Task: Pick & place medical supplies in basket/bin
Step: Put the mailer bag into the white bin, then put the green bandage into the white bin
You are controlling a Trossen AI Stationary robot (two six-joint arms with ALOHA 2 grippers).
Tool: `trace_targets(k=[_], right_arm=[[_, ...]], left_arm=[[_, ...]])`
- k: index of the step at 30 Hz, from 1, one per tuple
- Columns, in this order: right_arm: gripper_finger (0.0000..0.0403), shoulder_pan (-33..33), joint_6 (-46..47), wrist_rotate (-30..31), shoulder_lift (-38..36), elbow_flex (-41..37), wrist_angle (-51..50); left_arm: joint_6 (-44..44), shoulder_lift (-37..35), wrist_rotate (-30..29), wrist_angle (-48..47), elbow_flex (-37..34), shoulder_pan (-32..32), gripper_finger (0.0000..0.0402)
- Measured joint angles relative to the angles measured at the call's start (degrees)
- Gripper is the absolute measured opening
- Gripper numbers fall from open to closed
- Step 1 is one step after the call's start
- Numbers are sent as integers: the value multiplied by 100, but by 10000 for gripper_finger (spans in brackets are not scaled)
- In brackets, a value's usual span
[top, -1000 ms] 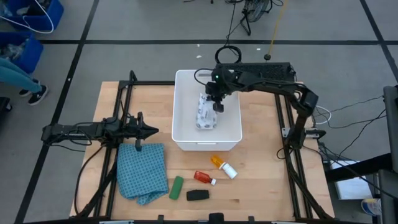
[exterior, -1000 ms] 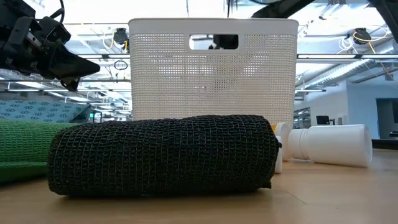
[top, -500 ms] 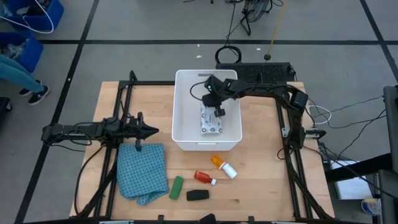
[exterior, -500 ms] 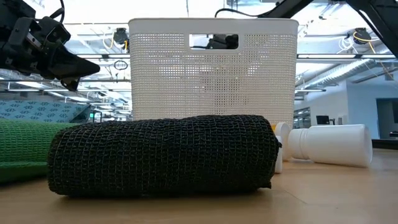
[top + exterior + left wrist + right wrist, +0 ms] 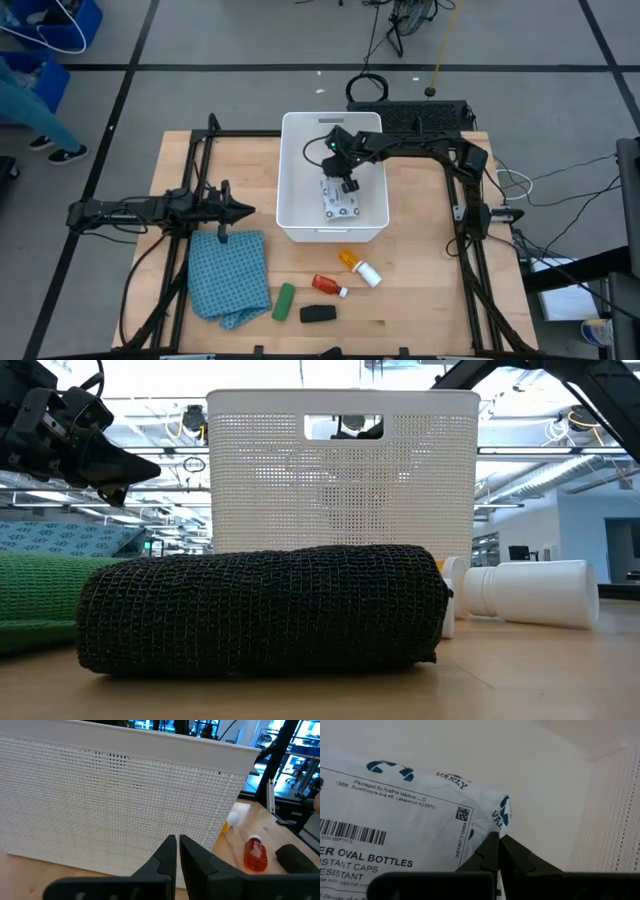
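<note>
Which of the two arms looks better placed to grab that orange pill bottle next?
Probably the right. The orange pill bottle lies just in front of the white tub, on the right arm's side, and the right gripper is inside that tub over the white packet. The left gripper waits beyond the blue cloth.

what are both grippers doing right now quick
Left gripper: shut, empty, beside the white tub.
Right gripper: shut, inside the tub at the white printed packet; whether it grips it cannot be told.
</note>
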Motion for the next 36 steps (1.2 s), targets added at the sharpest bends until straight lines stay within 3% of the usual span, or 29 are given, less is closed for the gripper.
trace_targets(k=[6,17,23,29,36], right_arm=[[20,6,43,56,-70,-13,-12],[181,107,441,445,-523,-35,113],[218,251,624,1205,-1076,-35,322],[166,321,1247,244,-2284,-34,370],[15,581,1449,-1309,-3914,-854,642]], left_arm=[[-1,2,-2,-2,0,0,24],[-36,1,99,-47,2,-2,24],[5,0,184,-105,4,-4,24],[43,1,181,-111,4,-1,24],[134,2,188,-116,4,-8,24]])
